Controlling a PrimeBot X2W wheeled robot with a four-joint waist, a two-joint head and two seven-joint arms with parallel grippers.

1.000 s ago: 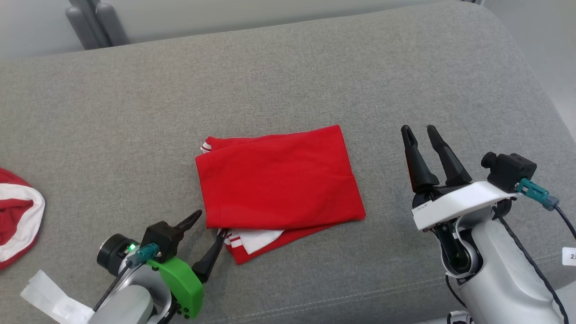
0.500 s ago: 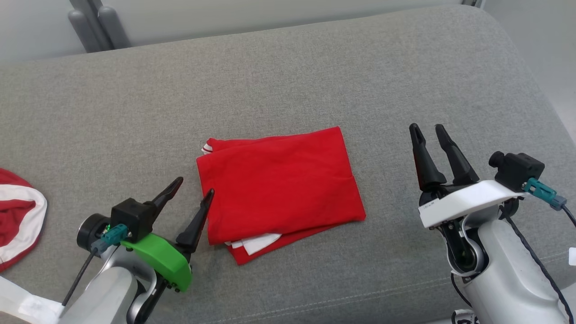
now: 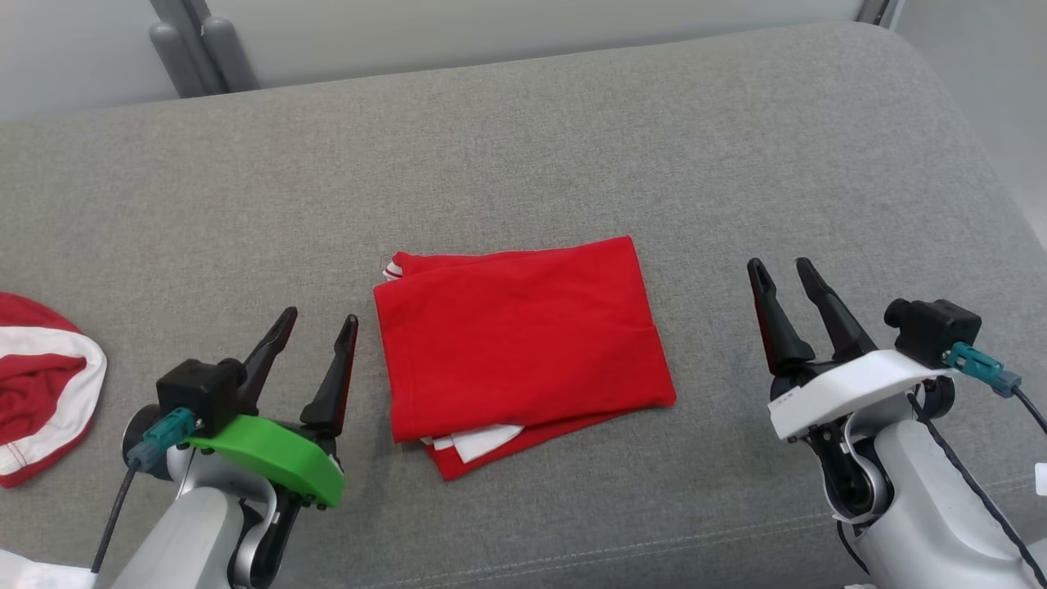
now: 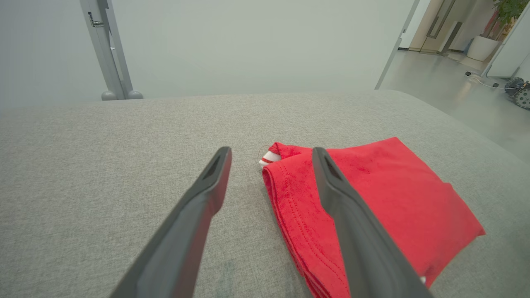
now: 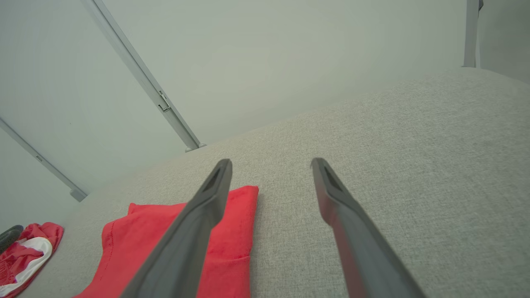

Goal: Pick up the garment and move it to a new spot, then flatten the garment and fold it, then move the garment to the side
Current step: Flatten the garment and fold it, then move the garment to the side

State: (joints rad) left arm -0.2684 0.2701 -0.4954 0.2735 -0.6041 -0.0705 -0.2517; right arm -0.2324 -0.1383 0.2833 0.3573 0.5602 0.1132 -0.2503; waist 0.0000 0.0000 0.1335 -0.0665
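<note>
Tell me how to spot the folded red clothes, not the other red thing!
Look at the big grey cushion. In its middle, between the left pincer and the right pincer, lies the folded red garment. It is a neat flat rectangle with a white bit peeking out at its near edge, unlike the crumpled red-and-white garment at the far left.

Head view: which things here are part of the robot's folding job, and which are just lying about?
In the job: folded red garment, left gripper, right gripper, both open.
Lying about: red and white cloth at the left edge, grey posts.
</note>
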